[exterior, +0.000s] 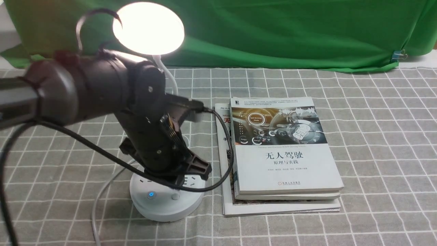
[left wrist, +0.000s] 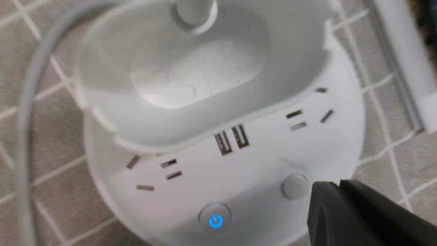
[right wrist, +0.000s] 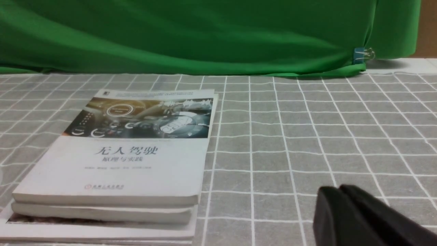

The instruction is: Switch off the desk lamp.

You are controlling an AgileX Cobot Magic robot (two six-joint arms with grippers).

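The desk lamp's round disc head (exterior: 148,29) glows brightly at the back left. Its thin neck (exterior: 168,76) runs down behind my left arm to the round white base (exterior: 167,205). The base carries a blue-lit power button (exterior: 151,194) and a plain grey button (exterior: 175,196). My left gripper (exterior: 191,169) hangs low over the base. In the left wrist view it (left wrist: 336,184) is shut and empty, its tips just beside the grey button (left wrist: 294,186), with the blue button (left wrist: 215,220), the sockets and the cup holder (left wrist: 191,68) in sight. My right gripper (right wrist: 336,189) is shut over bare cloth.
A stack of books (exterior: 283,153) lies just right of the lamp base and also shows in the right wrist view (right wrist: 116,160). The lamp's white cord (exterior: 100,198) trails off the base's left side. A green cloth (exterior: 273,30) hangs along the back of the checked tablecloth.
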